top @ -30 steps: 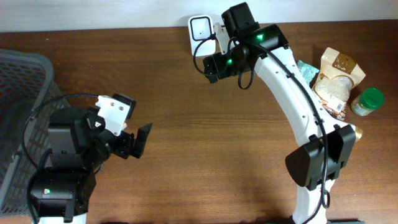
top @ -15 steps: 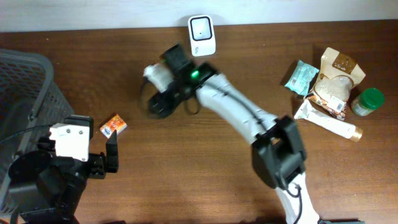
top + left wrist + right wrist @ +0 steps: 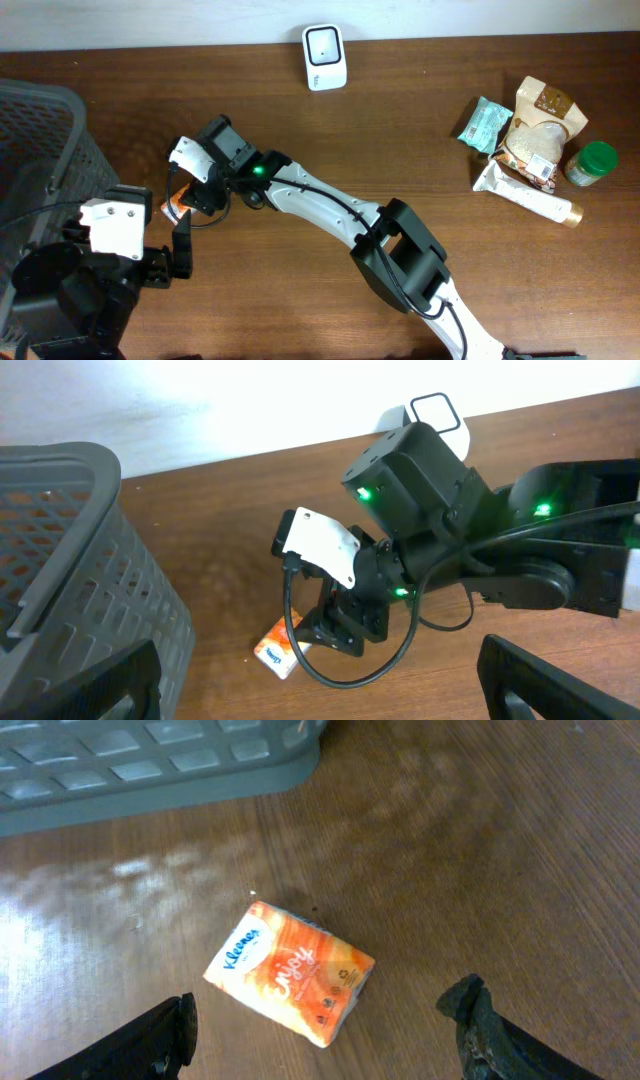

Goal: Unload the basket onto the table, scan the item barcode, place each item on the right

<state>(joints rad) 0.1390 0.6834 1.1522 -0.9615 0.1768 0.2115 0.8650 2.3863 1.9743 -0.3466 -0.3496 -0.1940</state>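
- We see the tissue pack (image 3: 290, 975), orange with a Kleenex label, lying flat on the wooden table (image 3: 330, 130), near the grey basket (image 3: 40, 130).
- The right gripper (image 3: 322, 1010) hangs over the pack with its jaws spread wide. One finger (image 3: 160, 1038) stands on either side, and neither touches the pack.
- From overhead, the right arm (image 3: 320, 205) stretches across the table to its left part, and its wrist covers most of the pack, so only an orange corner shows there.
- The left gripper (image 3: 320, 660) is spread as well and holds nothing. It is held high at the table's near left edge, facing the right wrist and the pack.
- The white scanner (image 3: 325, 43) stands at the far edge of the table, well apart from the pack.
- At the right end we count a teal packet (image 3: 484, 122), a bag of grain (image 3: 540, 130), a white tube (image 3: 525, 195) and a jar with a green lid (image 3: 592, 163), all close together.
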